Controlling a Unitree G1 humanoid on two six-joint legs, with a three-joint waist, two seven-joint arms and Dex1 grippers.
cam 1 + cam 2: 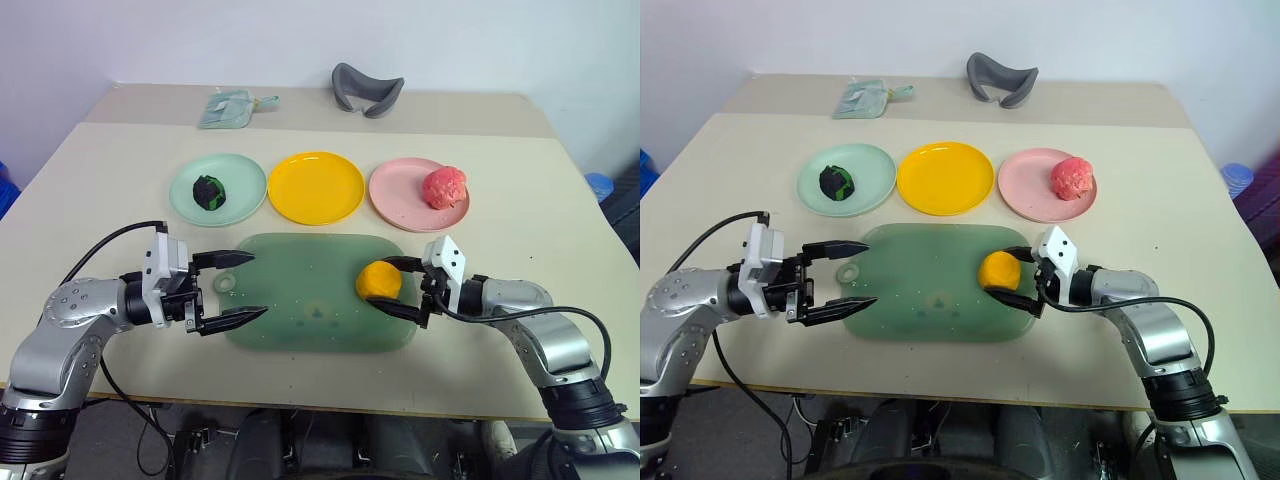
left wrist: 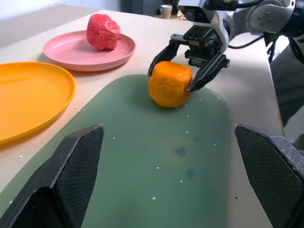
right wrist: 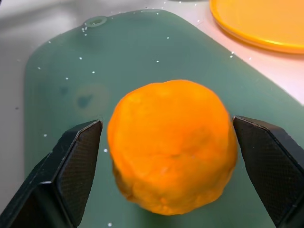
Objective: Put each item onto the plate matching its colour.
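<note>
On the counter (image 1: 520, 200) three plates stand in a row. The green plate (image 1: 240, 176) is at 10 o'clock from the tray and carries the dark green item (image 1: 209, 191). The yellow plate (image 1: 316, 187) is at 12 o'clock from the tray and bare. The pink plate (image 1: 400, 195) is at 2 o'clock and carries the red item (image 1: 444, 187) toward its right side.

Nearer the robot lies the translucent green tray (image 1: 300, 295). The orange item (image 1: 379, 281) rests on the tray's right part, at about 3 o'clock from its middle.

The right pincer (image 1: 392, 285) reaches in from 3 o'clock and straddles the orange item. Its jaws are wide: in the right wrist view a gap of tray shows between each finger (image 3: 71, 161) and the orange item, so the item is flanked, not squeezed. In the left wrist view the fingertips look to sit just beside the item's top and side; whether they touch it I cannot tell.

The left pincer (image 1: 245, 287) hovers at the tray's left edge, at 9 o'clock from its middle, pointing toward the orange item. Its jaws are spread wide with nothing between them.

At the counter's far edge, at 12 o'clock, lie a grey curved pad (image 1: 366, 90) and a small green packet (image 1: 230, 108).
</note>
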